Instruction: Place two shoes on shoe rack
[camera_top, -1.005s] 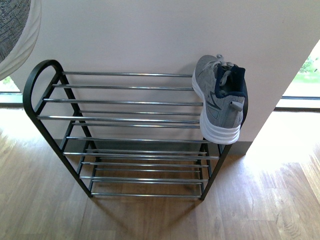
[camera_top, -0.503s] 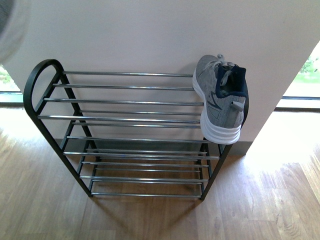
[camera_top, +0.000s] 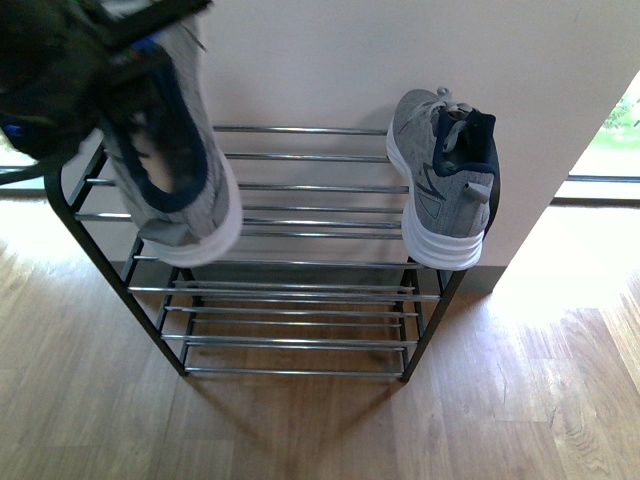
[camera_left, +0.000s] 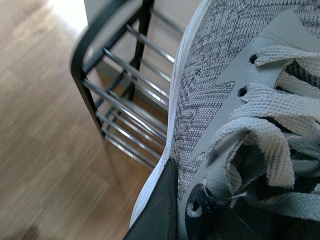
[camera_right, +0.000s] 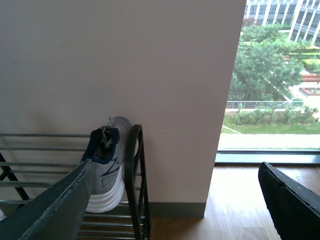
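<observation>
Starting nearest the front camera: the left pincer (camera_top: 118, 62) is recorded at upper left, dark and blurred, pinched on the carried shoe (camera_top: 172, 165). The shoe is held aloft in front of the left end of the shoe rack (camera_top: 300, 292), with its navy-lined opening turned to the camera and its heel end lowest. Contact between sole and rods cannot be determined from this view. In the left wrist view one black finger (camera_left: 158, 210) is seen pressed against the carried shoe (camera_left: 210, 95) at the white sole edge, beside the laces. The shoe rack (camera_left: 122, 107) is seen beyond the sole, over the wooden floor (camera_left: 45, 150).

The right pincer (camera_right: 174, 168) is seen only from its own wrist camera. Its fingers (camera_right: 55, 207) are spread wide, and nothing is held between them. It is directed at the right end of the shoe rack (camera_right: 134, 170).

Further back, the racked shoe (camera_top: 443, 185) is noted on the top tier at the right end, toe toward the wall (camera_top: 320, 60), heel overhanging the front rod. The same racked shoe (camera_right: 107, 167) is seen just beside the black arched side frame. A window (camera_right: 272, 75) is visible beyond the wall edge.
</observation>
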